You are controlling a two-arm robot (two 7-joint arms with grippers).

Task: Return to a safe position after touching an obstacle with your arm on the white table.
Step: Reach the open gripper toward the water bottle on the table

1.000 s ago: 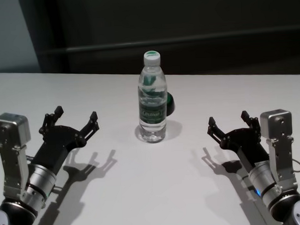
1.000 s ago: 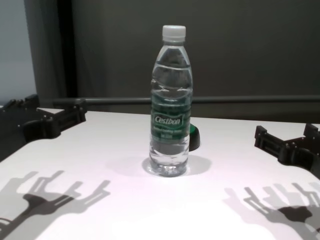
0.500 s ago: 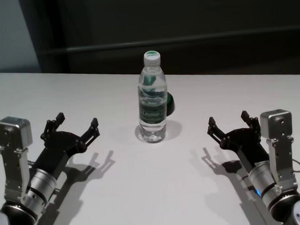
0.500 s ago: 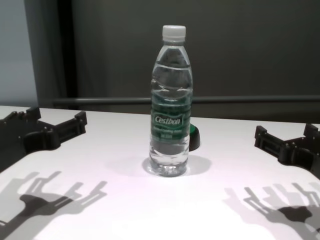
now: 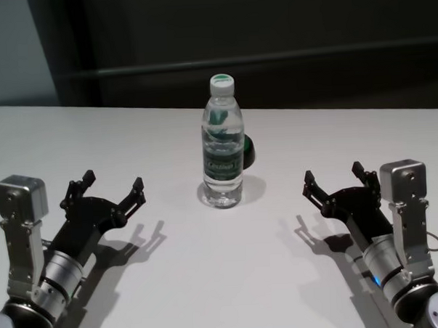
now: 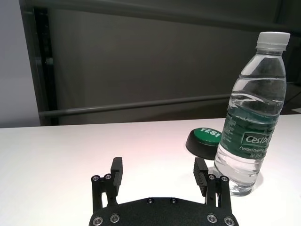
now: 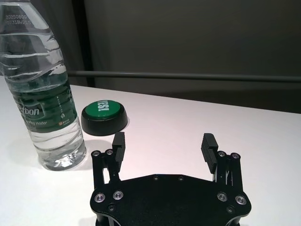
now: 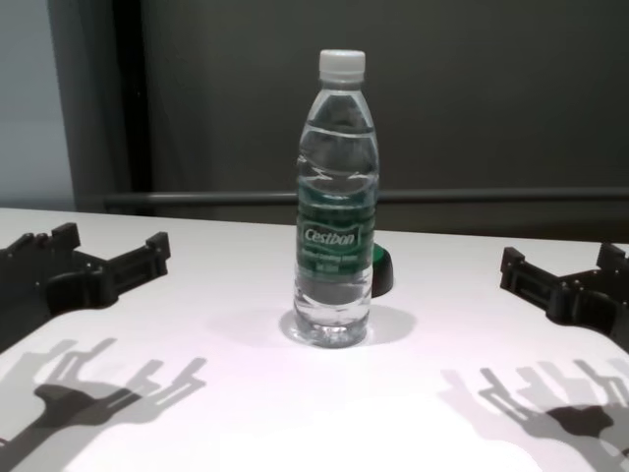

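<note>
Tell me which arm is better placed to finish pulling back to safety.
Left, probably. The left tool is open, clear of the bottle and low over the white table. The right tool, also open, already looks parked.

Clear capped bottle (image 5: 222, 143) stands upright mid white table (image 5: 224, 280).

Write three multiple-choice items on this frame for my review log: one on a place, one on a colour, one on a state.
1. Where is the green button relative to the water bottle?
A. just behind it, on the robot's right
B. in front of it
C. on top of it

2. What colour is the bottle's cap?
A. blue
B. white
C. red

3. How are the left gripper and right gripper?
A. both shut on the bottle
B. left holding the button
C. both open and empty

Key: 1 A, it peeks out behind the bottle's right side; 2 B, the cap is plainly white; 3 C, jaws spread, well apart from the bottle.
</note>
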